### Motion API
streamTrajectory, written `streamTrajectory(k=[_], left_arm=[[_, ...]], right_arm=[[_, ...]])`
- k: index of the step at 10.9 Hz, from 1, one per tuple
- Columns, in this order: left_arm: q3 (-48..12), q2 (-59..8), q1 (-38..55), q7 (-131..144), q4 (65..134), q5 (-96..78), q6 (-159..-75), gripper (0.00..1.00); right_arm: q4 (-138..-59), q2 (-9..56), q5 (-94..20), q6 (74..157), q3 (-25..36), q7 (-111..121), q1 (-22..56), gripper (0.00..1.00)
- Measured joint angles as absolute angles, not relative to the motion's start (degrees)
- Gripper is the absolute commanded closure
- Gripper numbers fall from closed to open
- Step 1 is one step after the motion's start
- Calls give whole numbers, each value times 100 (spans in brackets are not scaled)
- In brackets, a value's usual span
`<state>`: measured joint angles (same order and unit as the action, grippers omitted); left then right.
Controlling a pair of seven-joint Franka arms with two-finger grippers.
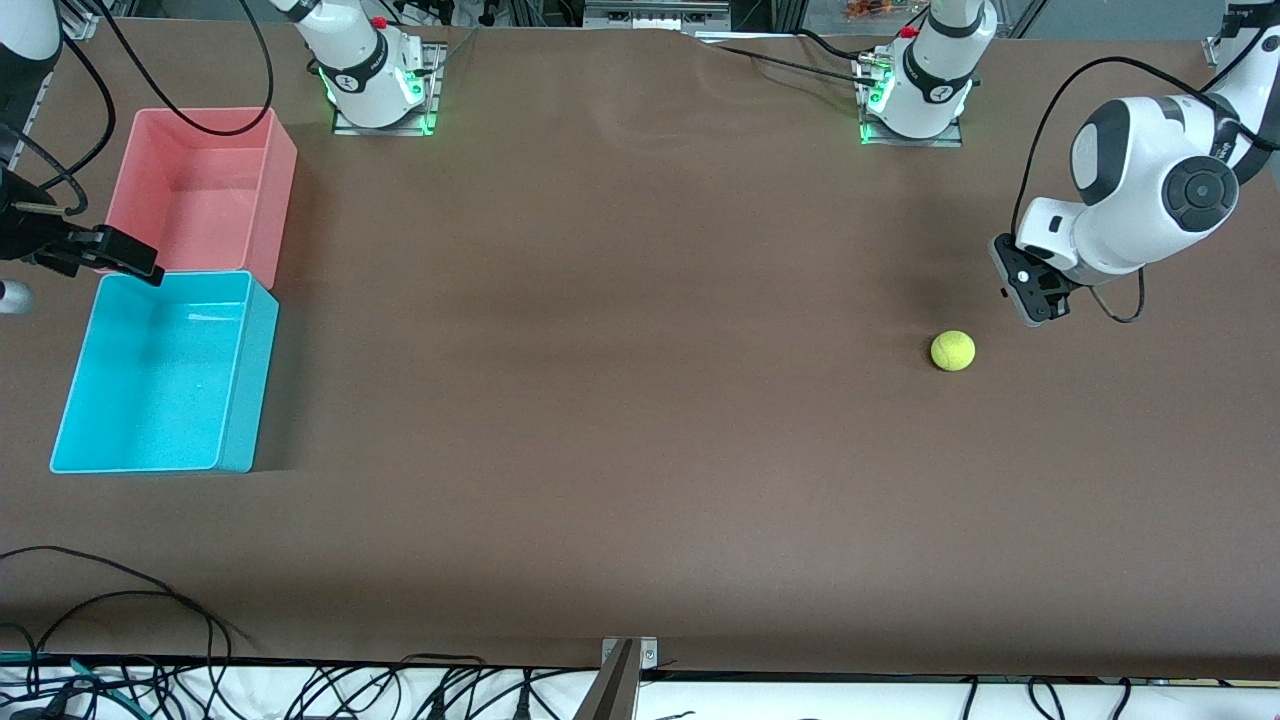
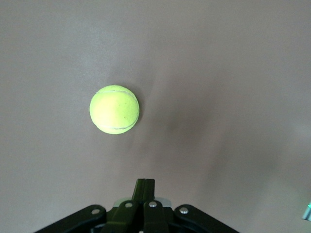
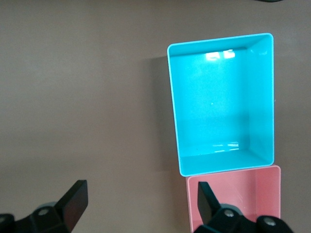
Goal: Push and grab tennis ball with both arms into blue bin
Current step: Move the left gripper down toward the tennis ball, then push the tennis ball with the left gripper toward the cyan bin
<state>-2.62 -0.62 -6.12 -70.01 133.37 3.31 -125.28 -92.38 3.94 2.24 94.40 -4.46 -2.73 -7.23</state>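
Note:
The yellow-green tennis ball (image 1: 953, 351) lies on the brown table toward the left arm's end. It also shows in the left wrist view (image 2: 114, 109). My left gripper (image 1: 1034, 300) is shut and empty, well above the table beside the ball and not touching it; its fingertips (image 2: 145, 182) are pressed together. The blue bin (image 1: 250, 380) stands empty toward the right arm's end and shows in the right wrist view (image 3: 173, 107). My right gripper (image 1: 135, 260) hangs open and empty over the edge where the two bins meet; its midpoint shows in the right wrist view (image 3: 140, 194).
An empty pink bin (image 1: 283, 170) stands against the blue bin, farther from the front camera; it also shows in the right wrist view (image 3: 233, 189). Loose black cables (image 1: 120, 600) lie at the table's near edge.

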Motion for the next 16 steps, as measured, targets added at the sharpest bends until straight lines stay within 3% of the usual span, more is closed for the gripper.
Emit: streamTrajectory(k=[8,16], left_arm=[[-246,-870,-729,-8098,13593,356,-14460,100],[17,-1517,-742,-8719,13585,368,-15246,100]], right_arm=[[-9239,399,224,9440,-447,-273,-722,0],[-9240,406,225,9440,-447,-273,-721,0]])
